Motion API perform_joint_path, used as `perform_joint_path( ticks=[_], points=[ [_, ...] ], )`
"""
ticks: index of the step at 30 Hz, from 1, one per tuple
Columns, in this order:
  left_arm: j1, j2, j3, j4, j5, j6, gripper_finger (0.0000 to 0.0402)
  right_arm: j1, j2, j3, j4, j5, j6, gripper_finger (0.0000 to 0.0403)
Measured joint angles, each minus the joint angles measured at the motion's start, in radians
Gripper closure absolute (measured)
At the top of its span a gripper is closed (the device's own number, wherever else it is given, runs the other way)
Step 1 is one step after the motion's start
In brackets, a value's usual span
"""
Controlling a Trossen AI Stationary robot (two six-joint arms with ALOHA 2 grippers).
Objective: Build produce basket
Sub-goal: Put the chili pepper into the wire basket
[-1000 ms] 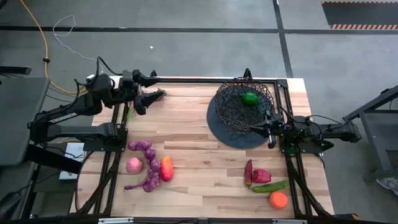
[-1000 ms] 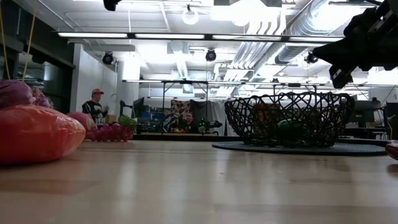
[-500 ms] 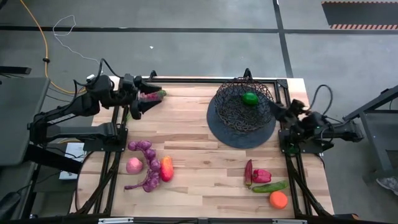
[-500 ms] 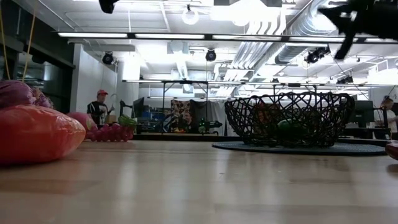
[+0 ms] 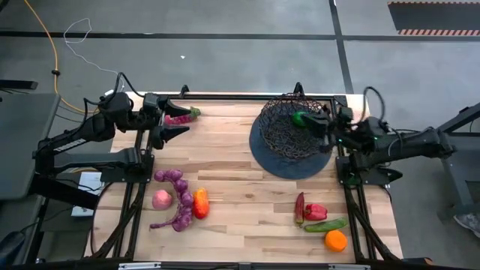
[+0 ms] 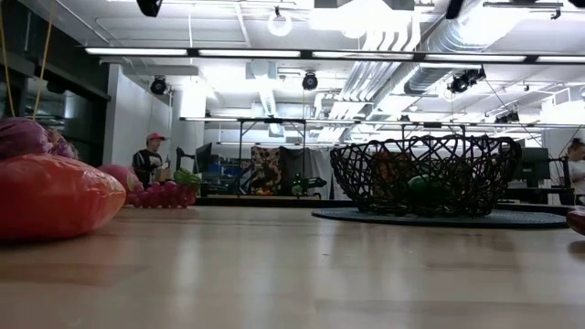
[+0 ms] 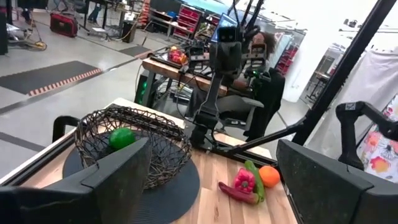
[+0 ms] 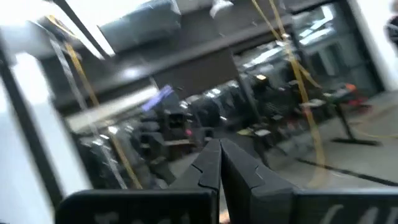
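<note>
The basket (image 5: 289,135), a black wire bowl on a dark round disc, stands at the far right with one green piece (image 5: 300,118) inside. Loose produce lies in two groups: purple grapes (image 5: 171,176), a pink piece (image 5: 162,199) and an orange-red piece (image 5: 200,202) near left; a red pepper (image 5: 313,211), a green piece (image 5: 327,224) and an orange (image 5: 336,240) near right. A pink-and-green piece (image 5: 181,117) lies at the far left edge. My left gripper (image 5: 174,124) hangs open high beside it. My right gripper (image 5: 313,124) is shut, raised over the basket's right rim.
A black frame rail (image 5: 225,97) runs along the far edge, and arm mounts stand at both sides. The table's middle (image 5: 225,165) is bare wood. In the low view a person (image 6: 146,164) stands in the room beyond the table.
My right gripper has risen beside the basket's right side, tipped its fingers upward, and moved left over the basket's rim, staying shut. My left gripper has moved a little toward the table's near edge, uncovering the pink-and-green piece.
</note>
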Motion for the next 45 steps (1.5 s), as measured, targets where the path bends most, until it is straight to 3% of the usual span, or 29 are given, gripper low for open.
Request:
perform_joint_path(
  ticks=[4,9,15,21,24,29,36,45],
  points=[
    [0.0,-0.001,0.0,0.001,0.0,-0.007,0.0066,-0.007,0.081,0.133,-0.21,0.021,0.01,0.0402],
    [0.0,0.0,0.0,0.001,-0.001,-0.007,0.0066,0.005,0.162,0.36,-0.693,0.051,0.137,0.0372],
    [0.0,0.0,0.0,0.001,-0.003,-0.007,0.0066,0.087,0.304,0.63,-1.31,0.032,0.443,0.0267],
    [0.0,0.0,0.0,-0.02,-0.004,-0.007,0.0066,0.196,0.437,0.647,-1.662,-0.226,0.827,0.0159],
    [0.0,0.0,0.0,-0.022,-0.004,-0.007,0.0066,0.276,0.494,0.574,-1.688,-0.364,0.955,0.0124],
    [0.0,0.0,0.0,-0.022,-0.004,-0.007,0.0066,0.396,0.557,0.432,-1.548,-0.469,1.15,0.01],
    [0.0,0.001,0.0,-0.022,-0.004,-0.007,0.0066,0.431,0.632,0.27,-1.236,-0.493,1.374,0.0098],
    [0.0,0.001,0.0,-0.022,-0.004,0.0,0.0066,0.426,0.806,0.245,-1.224,-0.49,1.487,0.0098]
  ],
)
